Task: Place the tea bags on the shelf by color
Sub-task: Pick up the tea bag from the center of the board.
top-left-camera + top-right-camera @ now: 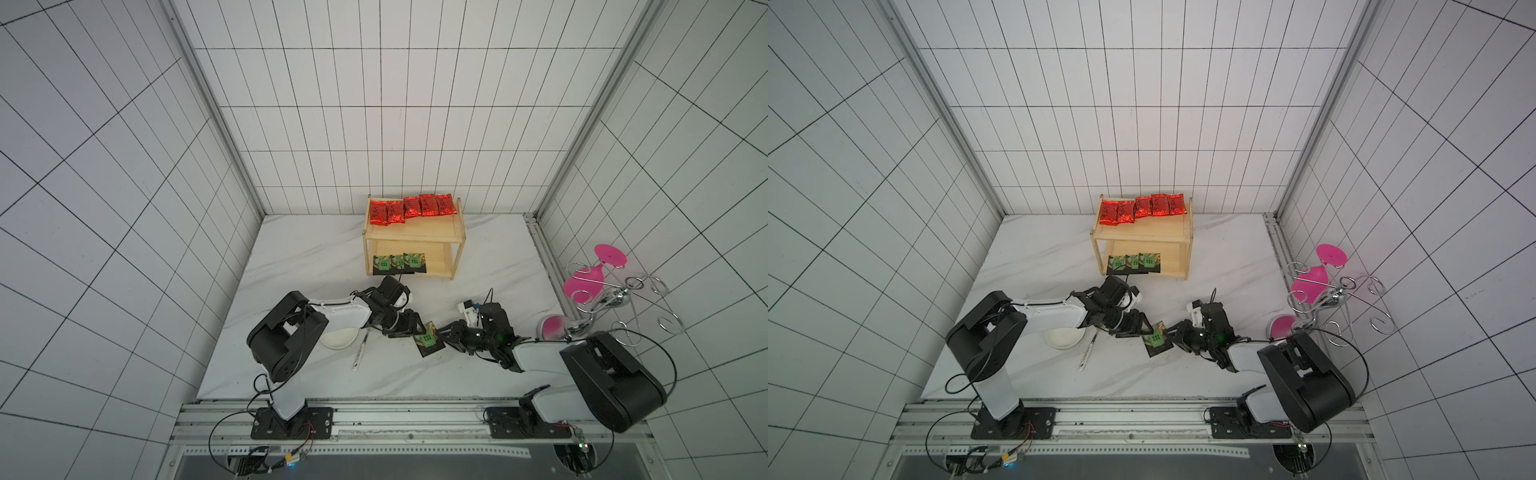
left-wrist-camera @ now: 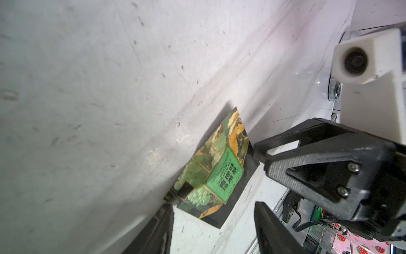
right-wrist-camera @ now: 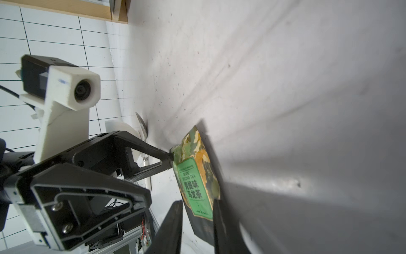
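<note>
Under the left arm sit a white dish (image 1: 338, 338) and a white-handled spoon (image 1: 360, 349), neither of them part of this step. Next comes the left pincer (image 2: 214, 205), its jaws spread wide to either side of one end of the black grape-oolong tea packet (image 1: 428, 343), with one tip at the corner but not clamping. This packet, the only one not yet shelved, is mid-bench, well short of the wooden shelf (image 1: 415, 240), and tipped up with one edge off the marble. At that raised black edge the right pincer (image 3: 197, 204) is still part open around it, and neither pincer is gripping the packet yet.

The left pincer should probably back straight off first, so it does not drag the corner. The right arm can then close on the packet and carry it low and level into the lower tier and set it just right of the three matching packets (image 1: 400, 262) — under, not among, the red sachets (image 1: 411, 208) on top.
</note>
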You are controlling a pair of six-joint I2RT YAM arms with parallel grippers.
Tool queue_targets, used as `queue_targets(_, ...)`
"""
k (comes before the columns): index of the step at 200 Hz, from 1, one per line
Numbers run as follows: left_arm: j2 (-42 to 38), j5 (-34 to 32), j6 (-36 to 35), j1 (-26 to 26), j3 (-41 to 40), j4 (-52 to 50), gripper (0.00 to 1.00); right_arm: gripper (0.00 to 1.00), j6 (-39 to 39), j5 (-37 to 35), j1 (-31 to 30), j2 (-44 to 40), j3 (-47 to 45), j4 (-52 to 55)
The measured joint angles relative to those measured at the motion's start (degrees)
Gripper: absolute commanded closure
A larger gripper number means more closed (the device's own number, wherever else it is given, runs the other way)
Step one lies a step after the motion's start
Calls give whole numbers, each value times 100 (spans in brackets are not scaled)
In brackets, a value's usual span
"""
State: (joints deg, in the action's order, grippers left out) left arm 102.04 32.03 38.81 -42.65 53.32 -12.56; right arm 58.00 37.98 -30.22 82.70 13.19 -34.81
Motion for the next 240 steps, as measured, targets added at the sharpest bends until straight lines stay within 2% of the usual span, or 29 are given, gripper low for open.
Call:
queue_targets(40,-483,-225,-7,0,-68,-212,39,73,83,107,20,168,-9,-271)
queue_targets(71,-815,-361,0,-59,-15,-160,40,72,98,90,24,-20,-70,-212)
queue_targets(94,-636,-332,63,-223,0,44,42,72,94,52,24,-393,-103,-15)
queue_targets(133,98,-225,136,-304,26,343,44,67,-50,-96,26,-1349,-103,713)
queue_targets(171,144,-105,236,-214,-151,776,45,54,-420,-291,146,-1864,-103,1582)
queue_targets(192,72,-50,282,-133,-332,986,45,54,-549,-321,188,-1683,-103,1746)
queue_targets(206,61,-17,328,-109,-400,1104,45,58,-527,-251,188,-1305,-103,1602)
queue_targets(240,61,-2,391,-101,-459,1250,45,71,-120,98,55,-256,-105,269)
